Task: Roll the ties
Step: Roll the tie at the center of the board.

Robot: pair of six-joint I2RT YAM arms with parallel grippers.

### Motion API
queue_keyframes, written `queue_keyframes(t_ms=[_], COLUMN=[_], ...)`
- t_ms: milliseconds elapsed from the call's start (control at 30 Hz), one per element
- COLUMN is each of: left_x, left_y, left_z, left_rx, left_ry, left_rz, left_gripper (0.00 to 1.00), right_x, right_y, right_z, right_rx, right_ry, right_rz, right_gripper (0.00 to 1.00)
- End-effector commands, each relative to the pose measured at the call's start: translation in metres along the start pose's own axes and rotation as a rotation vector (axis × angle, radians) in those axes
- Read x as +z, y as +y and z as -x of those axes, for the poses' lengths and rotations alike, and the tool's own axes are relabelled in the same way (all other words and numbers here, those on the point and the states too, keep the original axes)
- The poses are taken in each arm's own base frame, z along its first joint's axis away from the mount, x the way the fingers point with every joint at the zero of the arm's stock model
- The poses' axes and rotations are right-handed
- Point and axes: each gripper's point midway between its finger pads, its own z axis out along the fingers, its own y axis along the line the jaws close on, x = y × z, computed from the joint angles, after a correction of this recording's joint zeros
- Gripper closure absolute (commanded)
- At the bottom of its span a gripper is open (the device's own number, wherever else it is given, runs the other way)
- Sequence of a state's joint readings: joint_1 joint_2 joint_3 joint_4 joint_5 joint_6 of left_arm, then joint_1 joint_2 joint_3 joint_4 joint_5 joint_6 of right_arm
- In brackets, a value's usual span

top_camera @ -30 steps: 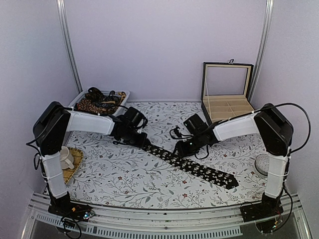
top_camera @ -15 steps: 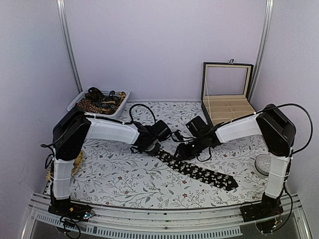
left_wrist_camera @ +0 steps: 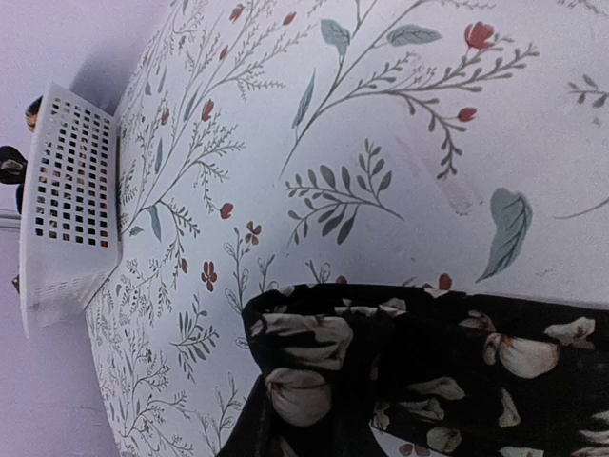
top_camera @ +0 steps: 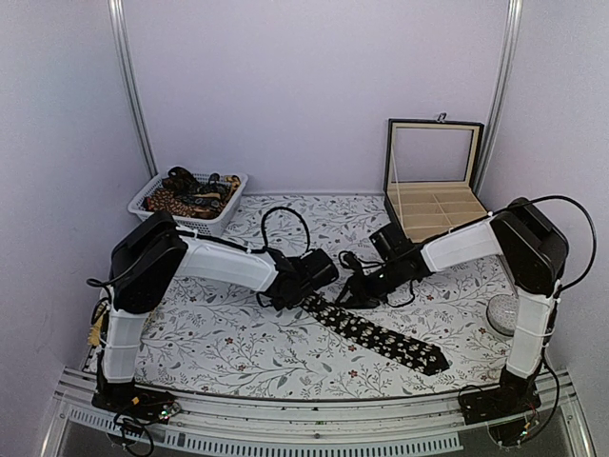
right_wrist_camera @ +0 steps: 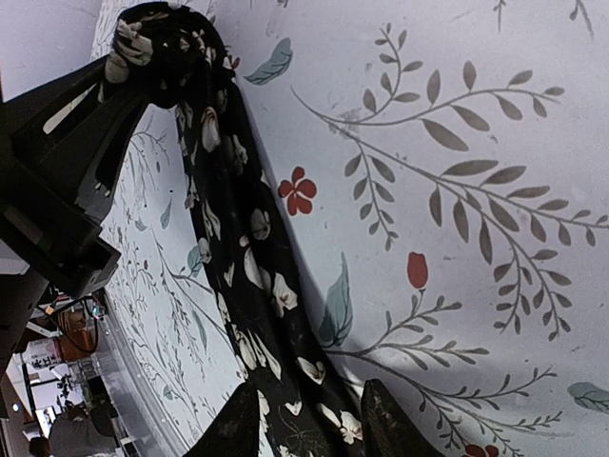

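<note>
A black tie [top_camera: 381, 333] with pale flower specks lies slanting across the flowered tablecloth, its wide tip near the front right. Its upper end is curled into a small roll [left_wrist_camera: 324, 362], and my left gripper [top_camera: 306, 289] is shut on that roll; the fabric hides the fingertips in the left wrist view. In the right wrist view the roll [right_wrist_camera: 157, 43] sits at the top left beside the left gripper's black fingers [right_wrist_camera: 90, 119]. My right gripper [top_camera: 355, 293] is low over the strip just past the roll. It [right_wrist_camera: 309, 428] is open, one finger on each side of the flat tie [right_wrist_camera: 238, 257].
At the back left, a white basket [top_camera: 217, 221] [left_wrist_camera: 71, 200] holds more ties [top_camera: 186, 195], brown-orange and dark ones. An open compartment box [top_camera: 433, 205] stands at the back right. A small round object [top_camera: 500, 312] lies by the right arm's upright.
The left arm has swept right along the tie with the curled end, so less of the tie lies flat. The right gripper shifted a little right.
</note>
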State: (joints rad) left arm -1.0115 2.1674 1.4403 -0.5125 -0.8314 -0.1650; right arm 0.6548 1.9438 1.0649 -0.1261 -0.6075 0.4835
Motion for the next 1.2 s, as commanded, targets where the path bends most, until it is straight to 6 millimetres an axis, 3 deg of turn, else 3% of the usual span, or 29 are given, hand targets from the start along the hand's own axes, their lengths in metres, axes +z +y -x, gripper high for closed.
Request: queue_keyframes(t_ms=[0,300,433,700,867,1167], left_x=[0.001,-0.001,-0.001,-0.005,-0.009,-0.015], left_y=[-0.024,-0.031,-0.035,-0.038,-0.039,-0.042], left_z=[-0.022,-0.023,-0.018,-0.015,-0.013,-0.005], left_rx=[0.054,0.005,0.000,-0.011,-0.017,-0.022], left_ry=[0.032,0.013,0.000,-0.015,-0.025,-0.048], left_rz=[-0.078,-0.127,-0.148,-0.183,-0.212,-0.258], left_gripper=[1.00,1.00,1.00,0.95,0.89,0.80], right_x=[-0.033,-0.078,-0.086,-0.056,-0.039,-0.006], right_y=[0.029,0.074,0.087,0.076,0.059,0.021], right_z=[0.005,0.013,0.009,-0.025,-0.030,-0.042], right_rx=[-0.001,0.015,0.018,0.146,0.225,0.289], right_ry=[-0.040,-0.075,-0.056,0.074,0.087,0.123], right_rz=[0.090,0.306,0.361,0.429,0.404,0.270], right_gripper=[0.61,0.59,0.59,0.62,0.69,0.72])
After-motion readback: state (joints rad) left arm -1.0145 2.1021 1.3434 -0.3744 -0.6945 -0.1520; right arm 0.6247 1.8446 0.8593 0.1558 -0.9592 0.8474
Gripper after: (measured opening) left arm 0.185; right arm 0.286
